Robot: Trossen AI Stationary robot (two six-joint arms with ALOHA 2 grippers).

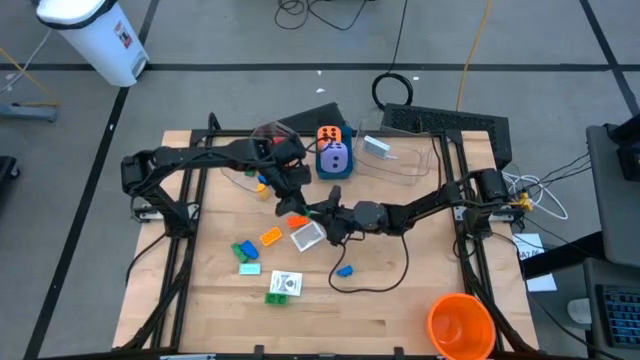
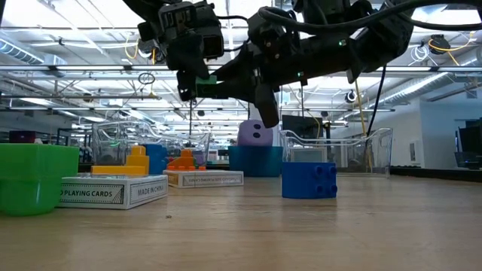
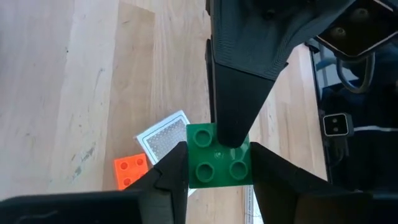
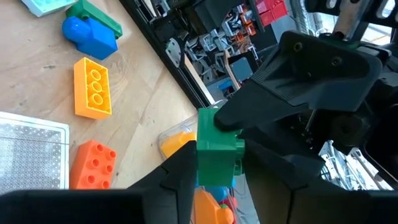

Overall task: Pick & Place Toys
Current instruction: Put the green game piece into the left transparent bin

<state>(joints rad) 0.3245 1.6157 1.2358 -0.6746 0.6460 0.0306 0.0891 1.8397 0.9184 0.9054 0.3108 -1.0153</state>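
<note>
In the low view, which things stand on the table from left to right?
Green brick → card box → yellow brick → orange brick → purple die → blue brick.

Table centre blocked: both claws (image 1: 308, 212) meet there; front edge (image 1: 330, 335) free.

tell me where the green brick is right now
The green brick is off the table, mid-table, gripped between the left gripper and right gripper, above a white card.
</note>
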